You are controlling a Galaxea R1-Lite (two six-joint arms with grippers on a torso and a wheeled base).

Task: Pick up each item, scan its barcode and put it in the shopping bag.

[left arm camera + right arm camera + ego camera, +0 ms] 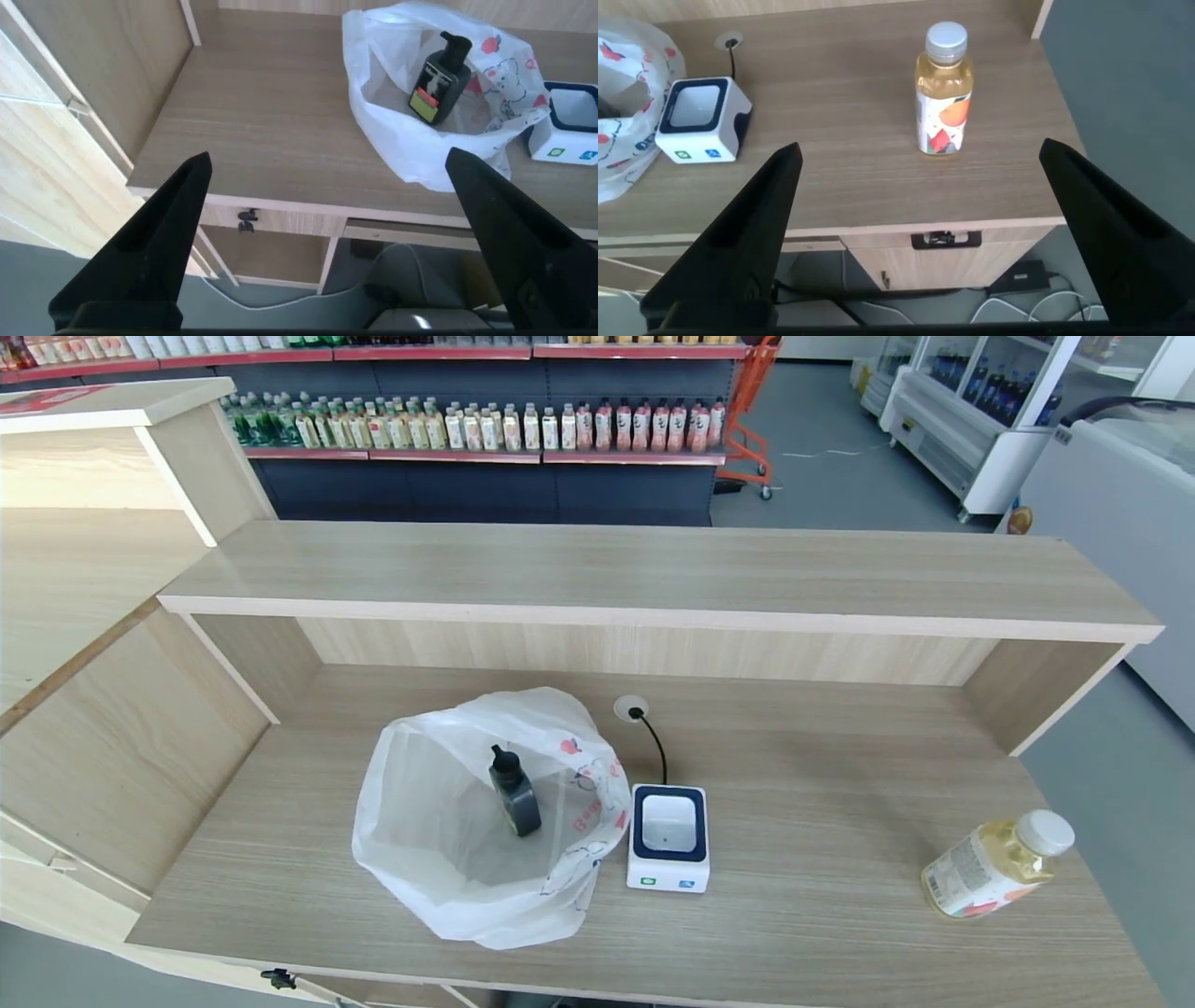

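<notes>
The yellow juice bottle (997, 864) with a white cap stands at the lower right of the head view, on the wooden counter (822, 784) close to its right and near edges. In the right wrist view it is upright, its printed label facing the camera, well apart from everything else on the counter.

The dark bottle (514, 793) with a black pump top sits inside the white plastic shopping bag (411, 859), left of centre in the head view. It leans a little, and the left wrist view shows a green and red label on it. The bag's mouth gapes upward, and its crumpled side with red print comes up just beside the scanner (667, 838).

The scanner is a small white box with a dark blue frame round its top window, just below the middle of the head view. A black cable (653, 739) runs from it to a round hole in the counter behind.

The left gripper (329, 159) hangs off the counter's near edge, its fingers spread wide and holding nothing. The right gripper (920, 147) is likewise spread and empty, in front of the counter edge, facing the juice bottle.

A raised wooden ledge (653, 569) backs the counter. Beyond it, across the top of the head view, a shop shelf (485, 455) carries rows of drink bottles.
</notes>
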